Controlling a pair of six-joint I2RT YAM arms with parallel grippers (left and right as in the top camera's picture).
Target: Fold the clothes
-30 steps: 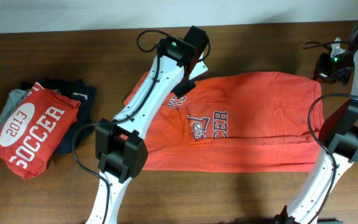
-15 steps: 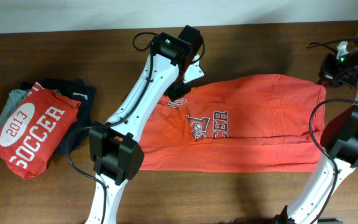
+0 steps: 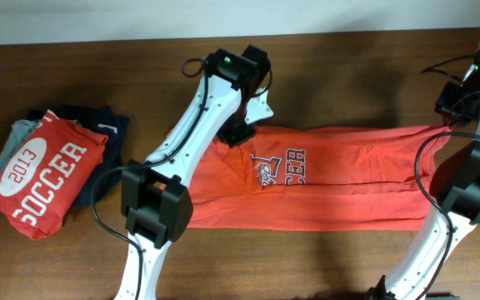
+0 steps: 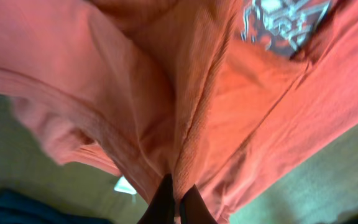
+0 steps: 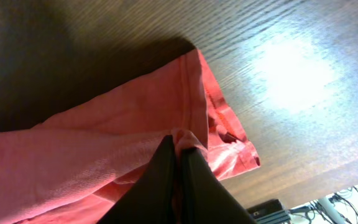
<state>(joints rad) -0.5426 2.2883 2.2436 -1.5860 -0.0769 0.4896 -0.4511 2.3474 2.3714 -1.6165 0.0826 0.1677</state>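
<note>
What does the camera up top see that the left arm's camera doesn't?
Only the overhead view shows all of the folded pile of other clothes and the orange T-shirt stretched out whole. Only the left wrist view shows, up close, the left gripper shut on a fold. Both show the T-shirt and its dark print.
</note>
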